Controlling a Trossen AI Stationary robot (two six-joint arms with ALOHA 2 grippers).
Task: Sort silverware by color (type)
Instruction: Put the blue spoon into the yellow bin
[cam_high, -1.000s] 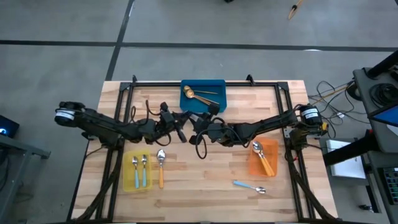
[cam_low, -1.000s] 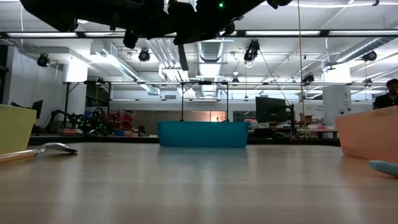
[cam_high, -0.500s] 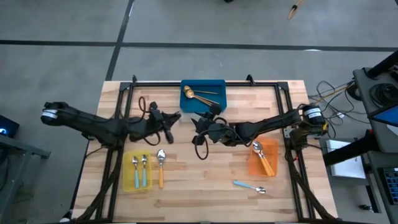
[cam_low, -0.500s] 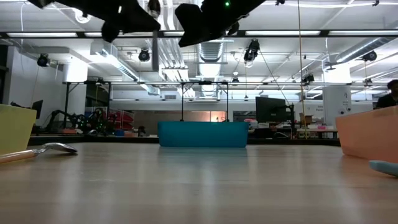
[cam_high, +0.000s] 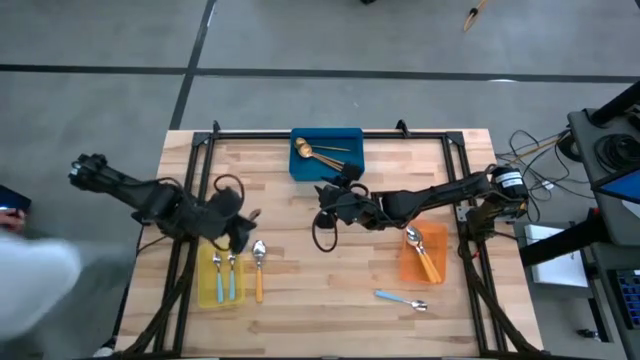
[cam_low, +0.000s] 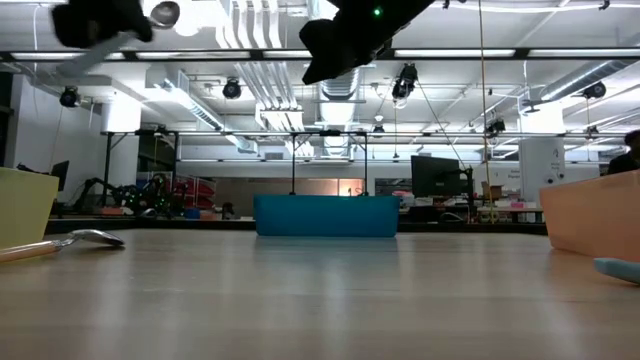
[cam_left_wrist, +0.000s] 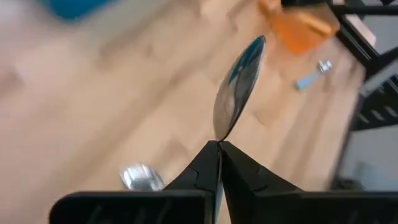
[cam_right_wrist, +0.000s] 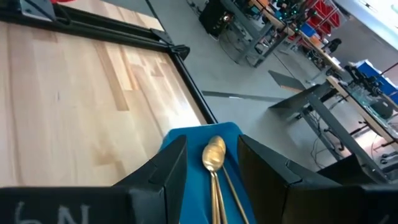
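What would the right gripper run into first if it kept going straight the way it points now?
Most likely the blue bin: seen between the open right gripper fingers, it lies dead ahead with gold spoons inside. Depth is unclear, so it might pass over the rim.

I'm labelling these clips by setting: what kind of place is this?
Probably a robotics lab or workshop. Beyond the wooden table the low view shows exposed ceiling ducts with strip lights, a monitor on a cluttered bench, and another rig's metal frame.

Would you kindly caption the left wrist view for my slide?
Left hand shut on a spoon, bowl outward, above the wooden table.
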